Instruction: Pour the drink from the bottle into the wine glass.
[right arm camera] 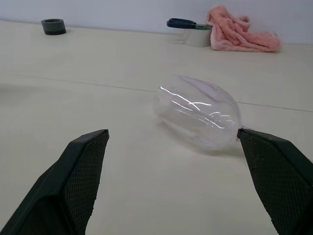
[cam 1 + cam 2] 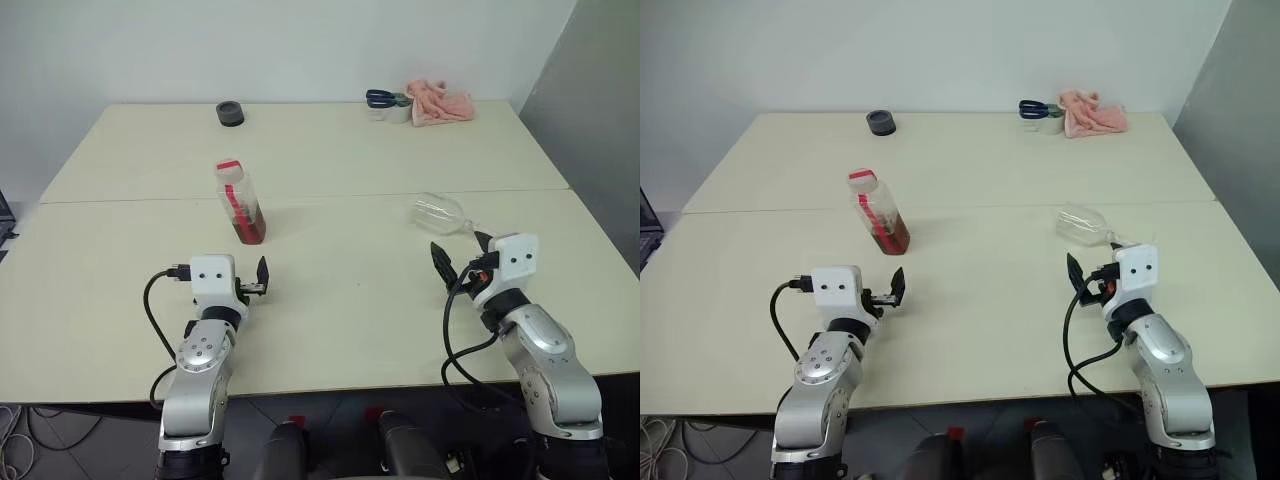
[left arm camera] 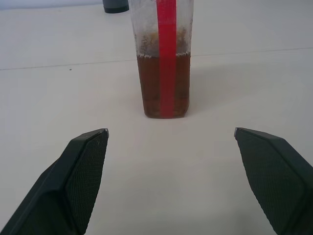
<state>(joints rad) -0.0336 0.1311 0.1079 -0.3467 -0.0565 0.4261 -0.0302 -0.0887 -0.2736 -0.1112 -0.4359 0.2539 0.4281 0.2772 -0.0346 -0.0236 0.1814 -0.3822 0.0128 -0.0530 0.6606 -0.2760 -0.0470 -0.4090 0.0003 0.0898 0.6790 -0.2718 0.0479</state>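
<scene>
Two pale cream tables pushed together against a plain white wall, evenly lit.

Small dark round item sits nr the counter's far edge, left of centre. Pink cloth lies twd far right corner, w/ blue-handled scissors on a white tape roll just beside it.

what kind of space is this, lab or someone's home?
Likely a lab or test room: two plain tables pushed together against a bare wall, holding staged props: a bottle, a glass on its side, a pink cloth.
</scene>
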